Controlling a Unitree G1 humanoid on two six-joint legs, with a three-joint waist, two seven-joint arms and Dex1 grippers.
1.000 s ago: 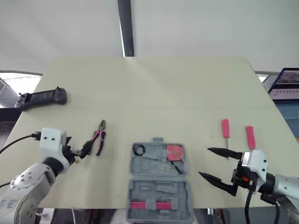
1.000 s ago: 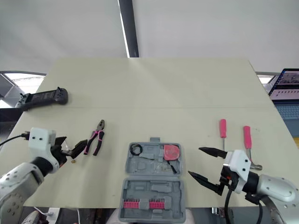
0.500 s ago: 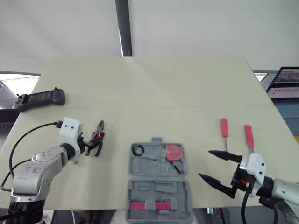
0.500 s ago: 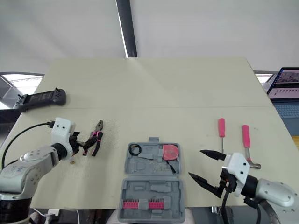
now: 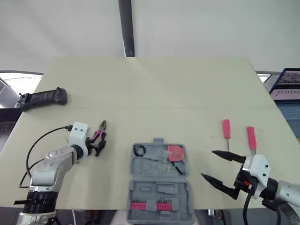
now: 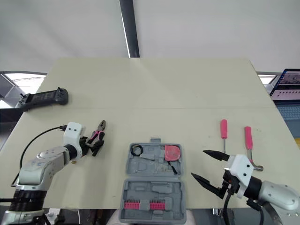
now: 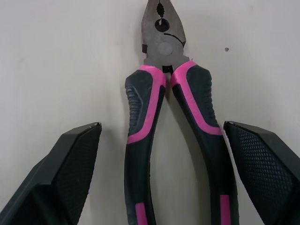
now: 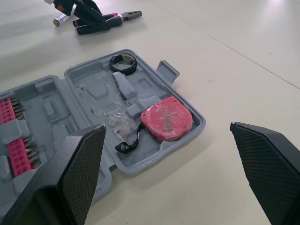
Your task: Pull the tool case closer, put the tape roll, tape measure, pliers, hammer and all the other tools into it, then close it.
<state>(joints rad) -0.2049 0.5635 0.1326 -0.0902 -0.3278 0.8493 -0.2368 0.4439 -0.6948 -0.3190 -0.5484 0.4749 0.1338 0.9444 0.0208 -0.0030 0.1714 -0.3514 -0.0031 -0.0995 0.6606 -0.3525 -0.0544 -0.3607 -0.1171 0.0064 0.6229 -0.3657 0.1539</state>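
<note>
Far left edge of the table (image 5: 154,84): a black game controller (image 5: 41,98), well apart from everything else.

Left gripper (image 5: 97,146): low at the table top, fingers spread open and straddling the handles of the pliers (image 7: 164,93). The wrist view shows a gap between each finger and the pink-and-black handles, so nothing is gripped. The pliers lie flat, nose shut, pointing away from the gripper, just left of the case.

Centre, near edge: grey tool case (image 5: 159,191), lying open. The far half holds the black tape roll (image 5: 138,150) in its left corner and the red tape measure (image 5: 176,153) on its right. The near half has a row of red bits (image 5: 150,206).

Right of the case: right gripper (image 5: 206,163), fingers wide apart, empty. Beyond it, a pink-handled screwdriver and a pink-handled hammer lie side by side on the table, outside the case.
</note>
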